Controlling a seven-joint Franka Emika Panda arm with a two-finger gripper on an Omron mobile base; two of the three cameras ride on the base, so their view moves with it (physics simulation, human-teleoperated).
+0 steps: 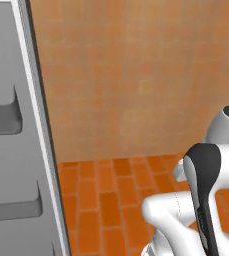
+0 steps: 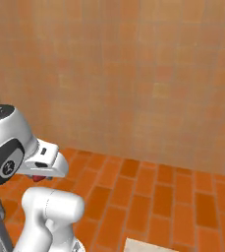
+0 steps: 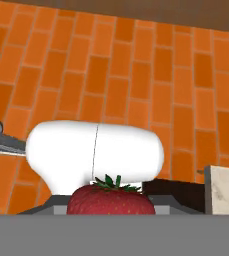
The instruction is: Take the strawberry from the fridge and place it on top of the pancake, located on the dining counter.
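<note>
Strawberry [image 3: 110, 199] sits at the bottom centre of the hand view, red with its green leaf crown up, right at the hand's tips, so it looks carried; the finger tips themselves show on both sides of it, and I see the hand pinched on the fruit. In the right base view a small red patch [image 2: 39, 177] shows under the hand [image 2: 44, 173] at lower left, which fits that reading.

The step in hand, as I judge it, is the carry from the fridge to the dining surface. Done well, it means keeping the pinch steady and the wrist level while the base drives, with no sharp swings, since so small and round a fruit could slip out.

The hand view shows orange brick floor [image 3: 136, 75] across the upper frame and a beige marbled corner [image 3: 226, 187] at the lower right edge, possibly the dining surface. The left base view instead shows the grey fridge door [image 1: 11, 150] with its inner shelves along the left edge, and the tiled wall [image 1: 136, 75] behind. No pancake is visible yet.
</note>
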